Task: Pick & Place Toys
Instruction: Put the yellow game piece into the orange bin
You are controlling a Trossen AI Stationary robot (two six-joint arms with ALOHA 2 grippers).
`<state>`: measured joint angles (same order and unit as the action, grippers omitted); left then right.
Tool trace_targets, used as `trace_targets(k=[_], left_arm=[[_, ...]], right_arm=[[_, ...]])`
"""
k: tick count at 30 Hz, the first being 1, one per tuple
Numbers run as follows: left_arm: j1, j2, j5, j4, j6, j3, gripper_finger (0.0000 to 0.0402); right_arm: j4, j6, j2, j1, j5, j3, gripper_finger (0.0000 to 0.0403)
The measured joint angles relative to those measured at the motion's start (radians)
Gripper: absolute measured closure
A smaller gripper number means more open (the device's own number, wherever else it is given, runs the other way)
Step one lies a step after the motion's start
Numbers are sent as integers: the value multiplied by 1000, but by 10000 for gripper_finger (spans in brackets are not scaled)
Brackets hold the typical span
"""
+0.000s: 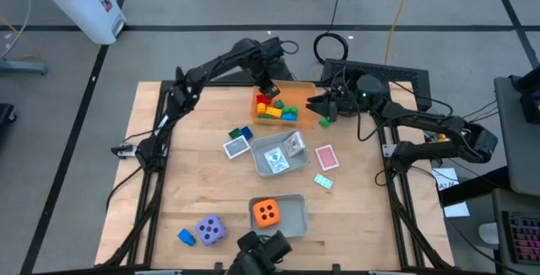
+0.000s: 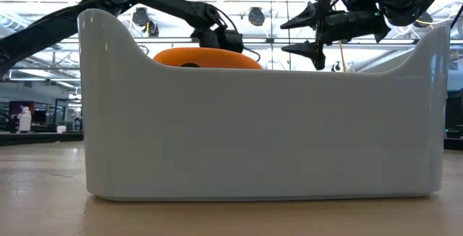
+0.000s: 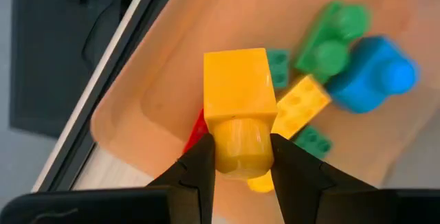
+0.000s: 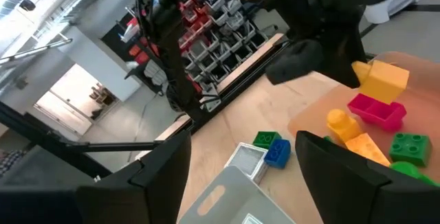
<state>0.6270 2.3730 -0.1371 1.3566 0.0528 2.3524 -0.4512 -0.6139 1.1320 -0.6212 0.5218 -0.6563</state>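
The right tool (image 4: 240,176) hangs open over the surface (image 4: 234,124); ahead, the left tool (image 4: 364,73) grips a yellow brick (image 4: 385,80) above an orange tray (image 4: 309,121) of bricks.

Count, overhead: two dice, one orange die (image 1: 267,212), one purple die (image 1: 210,229). Three trays: one orange tray (image 1: 291,96), two opaque grey trays (image 1: 297,216) (image 1: 261,162). Bricks in orange tray overlap, not countable. Two arms.
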Motion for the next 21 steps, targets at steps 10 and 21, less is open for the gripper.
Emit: trace_targets(k=[10,21], left_arm=[[28,31,59,16,-115,0,290],[58,31,25,15,-171,0,284]], right_arm=[[1,-5,0,1,0,0,149],[2,-3,0,1,-1,0,149]])
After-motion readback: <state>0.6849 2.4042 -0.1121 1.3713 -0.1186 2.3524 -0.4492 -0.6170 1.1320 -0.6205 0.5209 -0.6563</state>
